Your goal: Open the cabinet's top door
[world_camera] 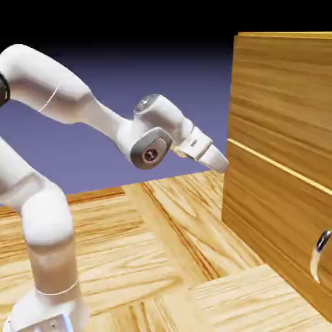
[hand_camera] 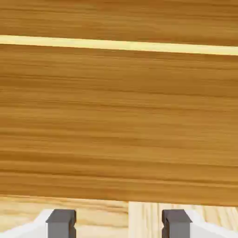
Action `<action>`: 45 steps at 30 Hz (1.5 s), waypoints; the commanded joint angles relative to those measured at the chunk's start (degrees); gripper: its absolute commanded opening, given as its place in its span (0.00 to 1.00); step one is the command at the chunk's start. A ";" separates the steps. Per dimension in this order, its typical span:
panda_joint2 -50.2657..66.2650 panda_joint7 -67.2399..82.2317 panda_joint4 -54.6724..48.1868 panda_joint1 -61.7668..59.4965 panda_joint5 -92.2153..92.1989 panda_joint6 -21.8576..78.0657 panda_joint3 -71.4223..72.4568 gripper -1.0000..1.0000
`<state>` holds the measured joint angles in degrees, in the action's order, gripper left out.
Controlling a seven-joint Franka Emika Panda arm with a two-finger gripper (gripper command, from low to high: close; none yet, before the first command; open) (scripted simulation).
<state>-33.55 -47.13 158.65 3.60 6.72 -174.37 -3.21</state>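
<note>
Gripper apart at the cabinet, top door flush

We judge this to be the approach step: the door has to be gripped before it can swing. It sits in the upper part of the cabinet's front, above the pale seam, and looks closed to us. Its own handle does not show in either view; the curved silver handle we see is on the cabinet's lower panel.

Our finger tips stand wide apart with nothing between them, near the cabinet's front by the exterior view's left edge of it. We cannot tell whether they touch the wood.

Next, we think, we need to raise the hand along the cabinet's front, find the upper handle and line the fingers up around it. Closing at this height would likely catch nothing.
</note>
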 commanded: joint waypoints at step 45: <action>-14.87 -77.90 -39.22 48.54 112.15 -6.06 -53.48 0.50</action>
<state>-48.42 -125.03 119.43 52.14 118.87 -180.43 -56.68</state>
